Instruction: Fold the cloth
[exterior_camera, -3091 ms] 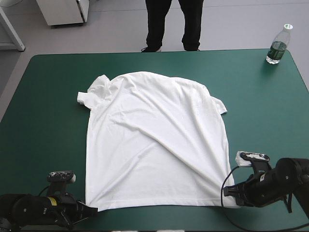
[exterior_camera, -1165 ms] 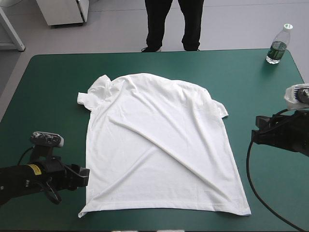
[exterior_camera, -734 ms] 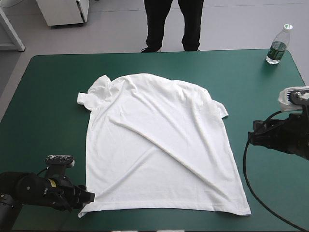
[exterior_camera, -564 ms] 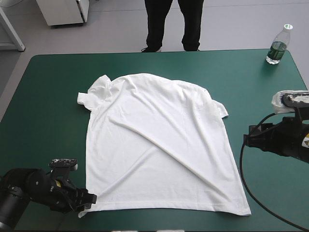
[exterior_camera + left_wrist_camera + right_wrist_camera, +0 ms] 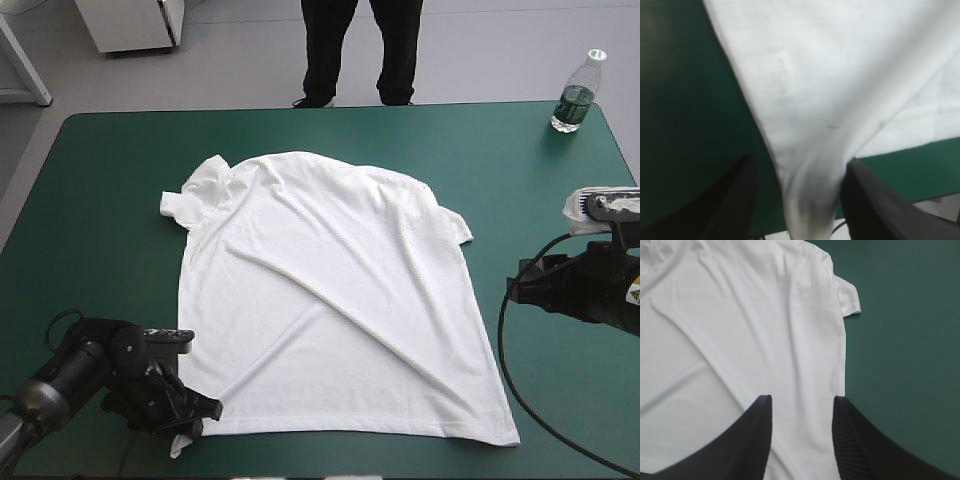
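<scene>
The left pincer (image 5: 800, 161) has its black fingers spread, astride the near-left corner of the white T-shirt (image 5: 300, 230), whose cloth funnels down between them. As far as the wrist view shows, nothing is pinched yet. The likeliest failure is a thin catch. Closing on the bunched tip alone could let the hem slide out on the lift, or could take only the upper layer and leave the back one on the teal-green cover (image 5: 100, 200).

The right pincer (image 5: 801, 402) is likewise spread and empty. It sits toward the desk's right edge, apart from the shirt's side, and faces the right sleeve (image 5: 847, 300). A lift by one corner alone would probably drag the shirt askew.

The T-shirt lies flat mid-desk, collar toward the far edge. A long diagonal ridge (image 5: 340, 305) crosses it and would get folded in. The water bottle (image 5: 577, 95) at the far-right corner stands well apart.
</scene>
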`<move>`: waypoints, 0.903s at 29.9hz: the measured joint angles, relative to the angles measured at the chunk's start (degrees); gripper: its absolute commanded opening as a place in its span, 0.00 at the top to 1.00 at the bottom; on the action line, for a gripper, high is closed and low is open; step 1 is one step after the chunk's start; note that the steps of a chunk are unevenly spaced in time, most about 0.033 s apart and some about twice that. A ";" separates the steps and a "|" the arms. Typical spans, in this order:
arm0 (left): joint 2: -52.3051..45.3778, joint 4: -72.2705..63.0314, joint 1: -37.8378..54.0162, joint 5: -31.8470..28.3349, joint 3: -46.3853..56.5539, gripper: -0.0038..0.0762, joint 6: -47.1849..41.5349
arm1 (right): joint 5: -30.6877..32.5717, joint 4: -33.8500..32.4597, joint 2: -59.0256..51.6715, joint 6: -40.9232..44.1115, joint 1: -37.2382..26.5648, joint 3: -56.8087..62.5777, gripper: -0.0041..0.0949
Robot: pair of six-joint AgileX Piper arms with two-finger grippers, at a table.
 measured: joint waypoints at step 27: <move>6.86 3.71 -7.30 -0.12 -1.69 0.98 -9.31 | -0.05 -0.32 3.80 -0.67 0.00 19.74 0.51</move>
